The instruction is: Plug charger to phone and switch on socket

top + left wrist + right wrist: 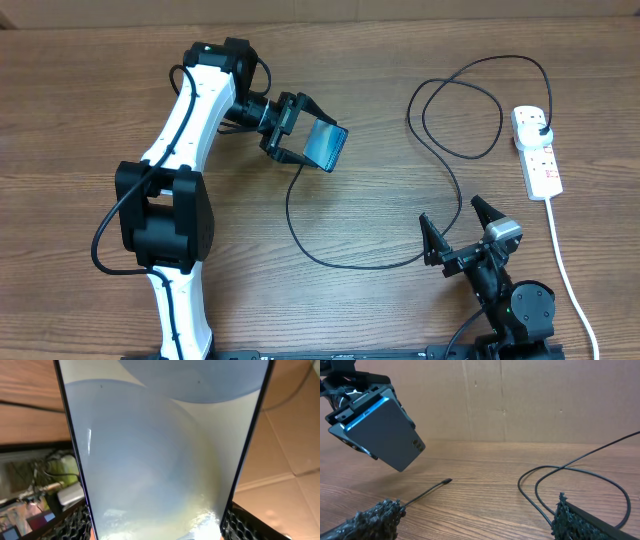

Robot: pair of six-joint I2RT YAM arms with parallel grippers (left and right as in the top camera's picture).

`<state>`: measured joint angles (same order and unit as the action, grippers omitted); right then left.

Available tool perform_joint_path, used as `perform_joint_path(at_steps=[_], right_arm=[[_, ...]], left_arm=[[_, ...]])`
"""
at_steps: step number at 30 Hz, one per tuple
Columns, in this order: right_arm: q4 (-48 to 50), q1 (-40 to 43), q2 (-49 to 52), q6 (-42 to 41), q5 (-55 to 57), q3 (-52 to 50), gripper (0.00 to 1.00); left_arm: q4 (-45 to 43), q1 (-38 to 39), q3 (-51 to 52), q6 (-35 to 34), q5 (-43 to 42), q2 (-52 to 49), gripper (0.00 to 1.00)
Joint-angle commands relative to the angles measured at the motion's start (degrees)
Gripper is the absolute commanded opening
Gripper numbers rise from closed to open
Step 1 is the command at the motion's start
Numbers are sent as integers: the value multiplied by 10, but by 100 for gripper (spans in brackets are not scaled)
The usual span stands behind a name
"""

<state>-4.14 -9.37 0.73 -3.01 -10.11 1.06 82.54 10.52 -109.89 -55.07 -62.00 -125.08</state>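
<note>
My left gripper [300, 143] is shut on the phone [326, 147] and holds it tilted above the table. The phone's light-blue screen fills the left wrist view [160, 455], with the fingers [157, 532] at both of its edges. The right wrist view shows its grey back [387, 435]. The charger's thin black cable [340, 264] lies on the table. Its connector tip [447, 481] rests just below the phone, apart from it. Its white plug [540, 129] sits in the white socket [540, 165] at the far right. My right gripper [458, 232] is open and empty [477, 520] over the cable's near bend.
The cable makes loose loops [455, 110] between the phone and the socket, and they also show in the right wrist view [570, 472]. The socket's thick white cord [566, 270] runs to the front right edge. A cardboard wall [520, 400] stands behind the table.
</note>
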Motion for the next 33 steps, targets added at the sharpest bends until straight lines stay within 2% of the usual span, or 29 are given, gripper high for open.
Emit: perform_joint_path(at_steps=[1, 13, 17, 25, 33], right_arm=[[2, 2, -6, -1, 0, -6, 100], [2, 2, -6, -1, 0, -6, 100], [2, 2, -6, -1, 0, -6, 100], [4, 2, -6, -5, -23, -6, 100], [10, 2, -5, -120, -94, -6, 100]], left_arm=[[2, 4, -18, 12, 46, 1, 69], [-3, 17, -18, -53, 341, 1, 69], [-3, 35, -18, -80, 408, 1, 69], [-9, 68, -18, -123, 467, 1, 70], [-35, 80, -18, -145, 474, 1, 66]])
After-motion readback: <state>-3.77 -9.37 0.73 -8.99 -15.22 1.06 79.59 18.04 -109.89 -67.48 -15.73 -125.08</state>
